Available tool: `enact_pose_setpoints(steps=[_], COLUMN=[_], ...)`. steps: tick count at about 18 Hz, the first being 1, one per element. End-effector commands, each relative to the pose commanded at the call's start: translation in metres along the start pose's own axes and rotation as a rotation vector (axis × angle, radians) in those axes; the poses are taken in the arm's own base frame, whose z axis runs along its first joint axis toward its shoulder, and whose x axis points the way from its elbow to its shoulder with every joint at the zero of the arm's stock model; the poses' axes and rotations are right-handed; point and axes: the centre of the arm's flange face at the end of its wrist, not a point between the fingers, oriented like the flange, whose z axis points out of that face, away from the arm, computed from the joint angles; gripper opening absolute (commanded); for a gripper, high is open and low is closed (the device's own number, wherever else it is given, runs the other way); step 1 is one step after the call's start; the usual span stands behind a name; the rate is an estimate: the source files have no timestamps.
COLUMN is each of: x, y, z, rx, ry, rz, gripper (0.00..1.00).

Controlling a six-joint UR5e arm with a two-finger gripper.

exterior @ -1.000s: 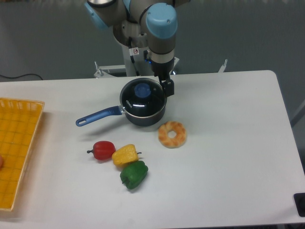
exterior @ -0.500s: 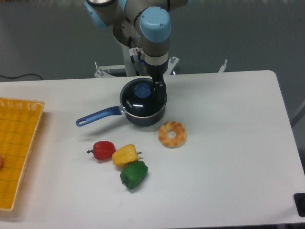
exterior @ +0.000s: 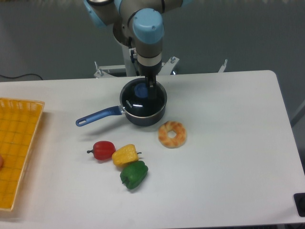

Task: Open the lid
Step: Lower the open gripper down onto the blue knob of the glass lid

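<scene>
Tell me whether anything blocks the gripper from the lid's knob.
Nothing visible does. The gripper hangs just right of the blue knob of the lid, which sits on the saucepan; no other item lies between them.

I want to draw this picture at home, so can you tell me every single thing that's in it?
Lid: one, clear glass with a blue knob, on the pan.
Pan: one, dark blue, long blue handle pointing left, back middle of the table.
Doughnut: one, tan, just right and in front of the pan.
Red pepper: one, front left of the pan.
Yellow pepper: one, touching the red one's right side.
Green pepper: one, in front of the yellow one.
Basket: one, yellow, left edge.
Table: one, white.
Arm: one, grey and light blue, at the back.
Gripper: one, dark, over the lid's knob.
</scene>
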Motion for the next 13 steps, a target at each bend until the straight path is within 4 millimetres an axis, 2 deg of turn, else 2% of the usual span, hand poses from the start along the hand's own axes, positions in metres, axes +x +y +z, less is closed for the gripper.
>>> enact_pose_setpoints(steps=[13], x=[-0.0026], y=[-0.0015], z=[0.0082], rx=[0.010], ry=[0.017], rz=[0.031], gripper=[1.00])
